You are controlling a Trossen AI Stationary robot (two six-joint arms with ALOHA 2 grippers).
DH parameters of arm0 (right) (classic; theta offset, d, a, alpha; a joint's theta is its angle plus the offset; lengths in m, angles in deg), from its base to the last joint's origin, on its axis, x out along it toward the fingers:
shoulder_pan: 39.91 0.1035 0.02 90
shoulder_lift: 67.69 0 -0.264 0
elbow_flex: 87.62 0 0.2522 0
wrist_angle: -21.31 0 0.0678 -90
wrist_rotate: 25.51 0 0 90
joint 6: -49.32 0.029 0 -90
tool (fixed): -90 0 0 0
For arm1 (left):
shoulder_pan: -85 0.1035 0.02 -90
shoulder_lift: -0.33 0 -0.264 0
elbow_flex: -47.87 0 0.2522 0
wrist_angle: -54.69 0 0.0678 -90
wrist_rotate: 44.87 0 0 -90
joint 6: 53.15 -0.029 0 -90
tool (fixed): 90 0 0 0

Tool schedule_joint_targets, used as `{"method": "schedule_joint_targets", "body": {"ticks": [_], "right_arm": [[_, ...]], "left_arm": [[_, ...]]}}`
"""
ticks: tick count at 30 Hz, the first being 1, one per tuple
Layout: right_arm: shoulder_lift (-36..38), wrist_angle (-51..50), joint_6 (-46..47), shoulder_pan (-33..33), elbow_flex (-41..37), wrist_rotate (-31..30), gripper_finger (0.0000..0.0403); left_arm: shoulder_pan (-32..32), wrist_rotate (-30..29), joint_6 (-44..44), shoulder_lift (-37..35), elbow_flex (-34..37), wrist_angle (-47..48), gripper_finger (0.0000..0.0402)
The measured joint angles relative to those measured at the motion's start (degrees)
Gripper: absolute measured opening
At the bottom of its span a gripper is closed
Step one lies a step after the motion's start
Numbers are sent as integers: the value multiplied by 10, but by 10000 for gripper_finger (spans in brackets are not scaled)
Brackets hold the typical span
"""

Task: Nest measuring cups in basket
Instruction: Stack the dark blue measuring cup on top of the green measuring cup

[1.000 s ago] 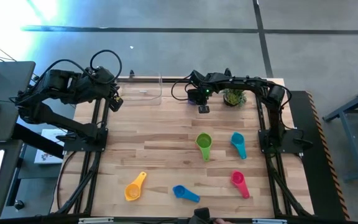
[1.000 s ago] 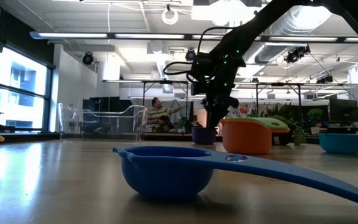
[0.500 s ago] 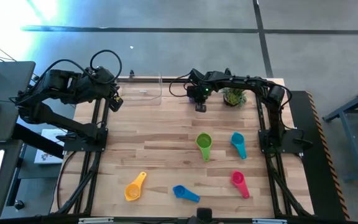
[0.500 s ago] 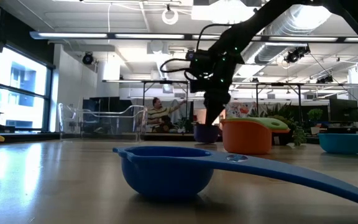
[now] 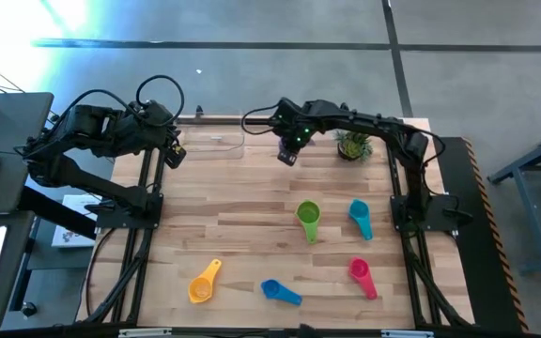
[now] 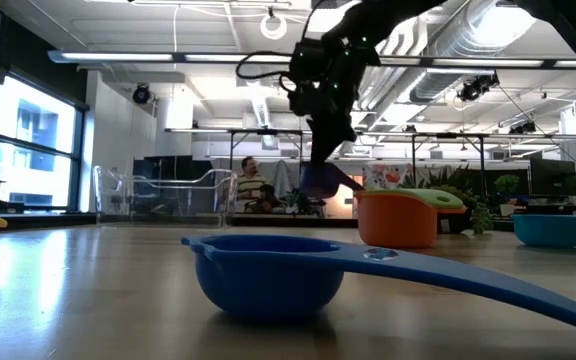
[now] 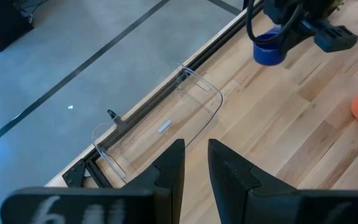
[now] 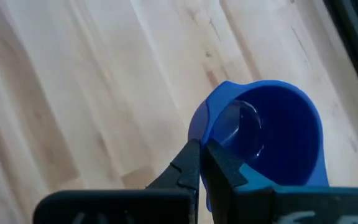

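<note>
Blue cup [image 8: 272, 137]; clear basket [image 7: 166, 124]; pale striped wood table [image 5: 242, 216]

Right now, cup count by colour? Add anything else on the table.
purple cup: 1, held by the right gripper
green cup: 1
orange cup: 1, under the green one
teal cup: 1
pink cup: 1
yellow cup: 1
blue cup: 1
basket: 1
potted plant: 1
Total: 9 things, 7 of them cups
</note>
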Motion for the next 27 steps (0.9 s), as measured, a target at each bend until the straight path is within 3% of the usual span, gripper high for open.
{"method": "schedule_joint_targets", "body": {"ticks": [10,15,27], "right_arm": [[0,-77,85,57,46,-51,0],[0,-95,162,87,55,-59,0],[1,-130,461,168,76,-147,0]], "left_arm": [[0,3,-4,0,0,0,62],[0,10,-63,0,0,0,62],[0,49,-183,-1,0,0,62]]}}
